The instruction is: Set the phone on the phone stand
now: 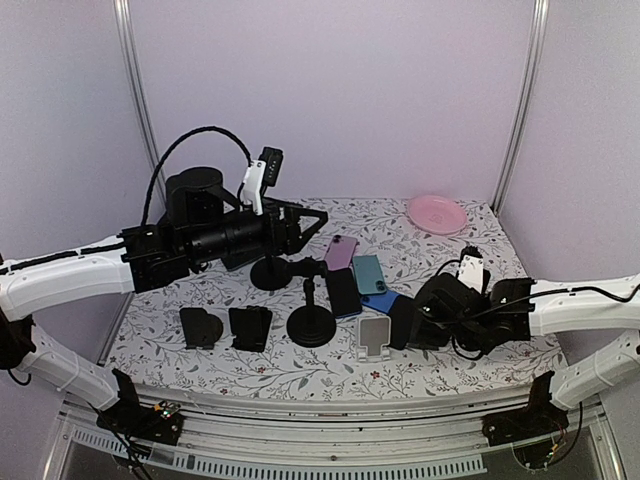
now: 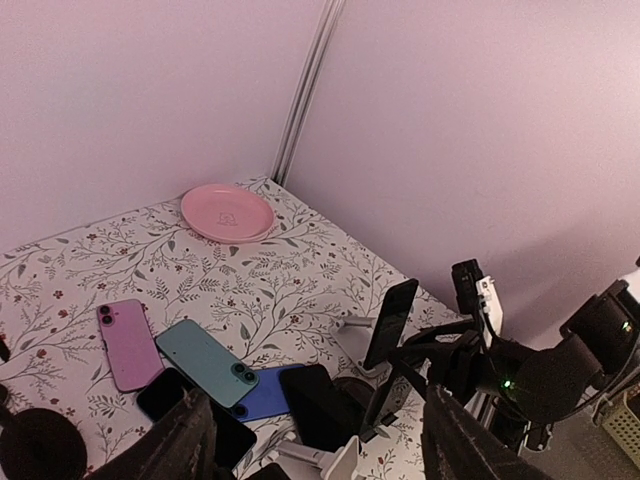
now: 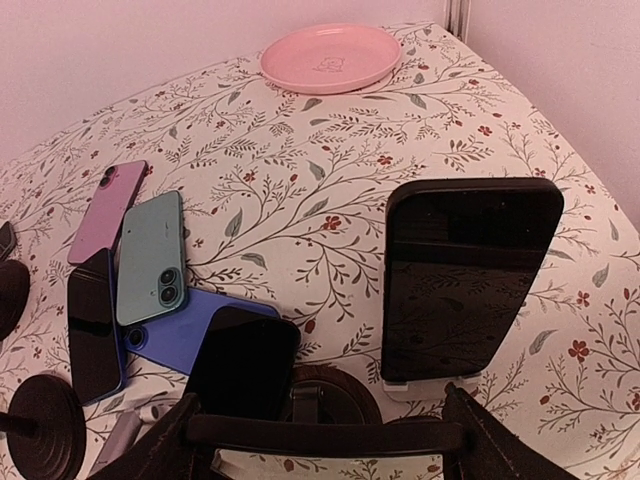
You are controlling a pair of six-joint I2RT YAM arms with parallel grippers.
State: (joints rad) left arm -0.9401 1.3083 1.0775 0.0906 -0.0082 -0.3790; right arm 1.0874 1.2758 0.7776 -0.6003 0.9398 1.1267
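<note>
Six phones (image 3: 470, 290), one plate (image 3: 330, 55)

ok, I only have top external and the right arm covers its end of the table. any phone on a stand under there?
Observer: Yes. The right wrist view shows a black phone standing upright on a white stand, dark screen facing the wrist.
Operator: is the right tool holding it?
Observer: No. The right tool is closed on another black thing. The phone sits just ahead of its fingertips.
Operator: and the left tool?
Observer: The left wrist view shows the left tool open and empty.
</note>
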